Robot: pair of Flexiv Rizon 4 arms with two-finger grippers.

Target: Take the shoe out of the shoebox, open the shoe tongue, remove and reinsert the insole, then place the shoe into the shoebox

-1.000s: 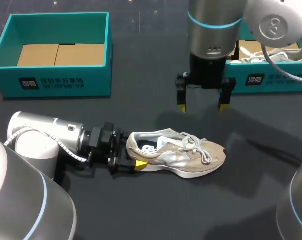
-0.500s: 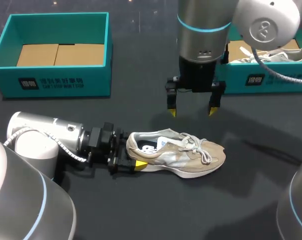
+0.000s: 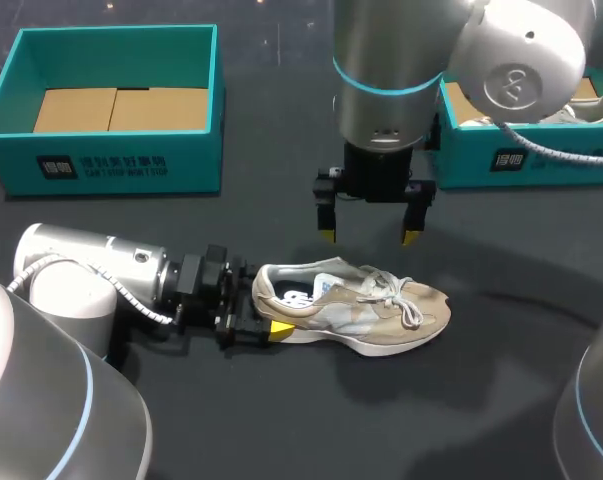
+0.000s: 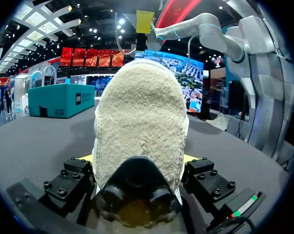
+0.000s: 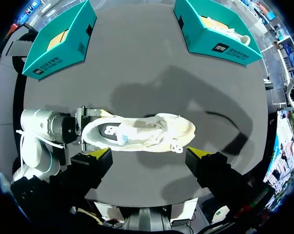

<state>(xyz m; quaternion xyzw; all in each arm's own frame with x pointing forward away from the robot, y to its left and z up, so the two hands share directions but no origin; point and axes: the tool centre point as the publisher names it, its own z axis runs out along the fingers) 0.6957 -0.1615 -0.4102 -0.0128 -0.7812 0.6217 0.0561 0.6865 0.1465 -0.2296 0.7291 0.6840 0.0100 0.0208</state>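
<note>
The right end effector (image 3: 368, 237), spread wide apart, had swung in from beyond the shoe (image 3: 356, 305) to hang just above it, while the left end effector (image 3: 268, 322) stayed clamped on its heel on the table (image 3: 281, 420), suggesting the tongue-opening step came next.

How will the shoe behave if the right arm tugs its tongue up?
It probably won't slide: the left gripper clamps the shoe at the heel. It looks soft-sided, so it likely bends easily under a pull. The loose laces may flop and snag.
</note>
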